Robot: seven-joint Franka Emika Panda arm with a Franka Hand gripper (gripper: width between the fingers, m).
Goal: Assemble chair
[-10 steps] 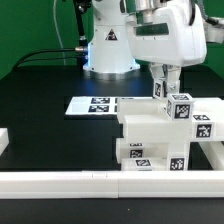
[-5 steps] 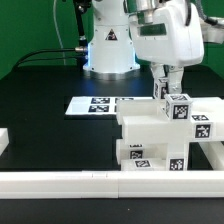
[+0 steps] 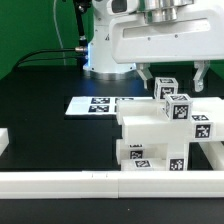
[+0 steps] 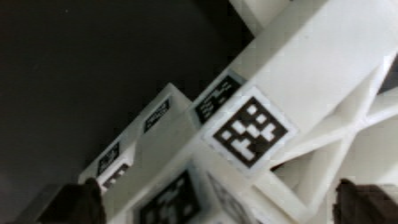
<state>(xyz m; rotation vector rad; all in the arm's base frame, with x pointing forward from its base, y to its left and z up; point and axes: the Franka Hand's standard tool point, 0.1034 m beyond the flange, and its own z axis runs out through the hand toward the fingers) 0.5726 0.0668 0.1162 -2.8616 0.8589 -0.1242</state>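
From the exterior view, the Panda arm hangs low over the black table, its wrist block broadside to the camera and its gripper [image 3: 172, 82] pointing straight down. The two fingers stand spread wide, one at each side of a short square block [image 3: 166, 87] that sits at the far top of the chair [image 3: 160, 135], and no contact with either finger can be made out. The chair's stacked white pieces occupy the near part of the table toward the exterior view's right, close behind the long border rail [image 3: 90, 181], with a second tagged block [image 3: 178, 105] just in front of and below the first. The marker board [image 3: 100, 104] lies flat on the table farther back, toward the exterior view's left, well apart from the fingers. The block therefore lies between the opened jaws; drawing away without it looks like all the next move needs.

In the wrist view, the camera looks down on tagged white chair parts [image 4: 249, 130] running as long slanted bars across the picture, with thinner braces crossing behind. Two dark fingertips [image 4: 68, 203] show at the picture's edge, far apart and empty, the bars passing between them.
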